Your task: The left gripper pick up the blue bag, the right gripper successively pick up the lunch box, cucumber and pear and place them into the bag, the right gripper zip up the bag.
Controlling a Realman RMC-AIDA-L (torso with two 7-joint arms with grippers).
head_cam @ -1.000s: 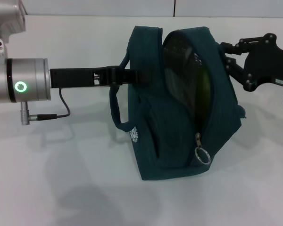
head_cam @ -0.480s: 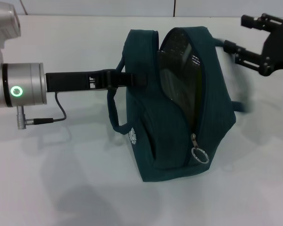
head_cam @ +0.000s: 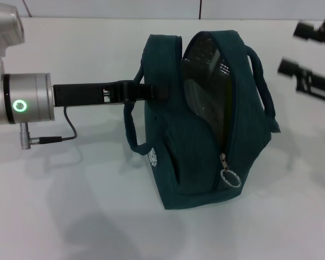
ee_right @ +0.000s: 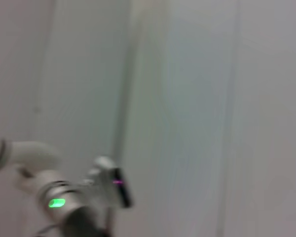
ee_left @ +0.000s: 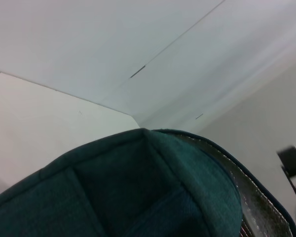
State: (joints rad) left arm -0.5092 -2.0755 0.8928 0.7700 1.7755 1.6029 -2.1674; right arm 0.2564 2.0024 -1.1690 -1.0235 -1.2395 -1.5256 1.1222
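Left gripper (head_cam: 151, 91) clamps blue bag (head_cam: 206, 124); right gripper (head_cam: 309, 54) apart.

Matt cloth blue bag (head_cam: 200, 146), foil lining (head_cam: 208, 86)

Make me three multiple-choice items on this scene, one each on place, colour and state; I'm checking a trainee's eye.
1. Where is the left tool?
A. At the bag's left side
B. On the zip ring
C. Inside the bag

2. What colour is the bag?
A. Red
B. Dark teal
C. Yellow

3. How is the zip?
A. Fully shut
B. Torn off
C. Open

Answers:
1 A, its fingers reach the bag's left wall by the handle.
2 B, the fabric is dark teal.
3 C, the mouth gapes and the ring hangs at its near end.

The right tool is off to the right, open.
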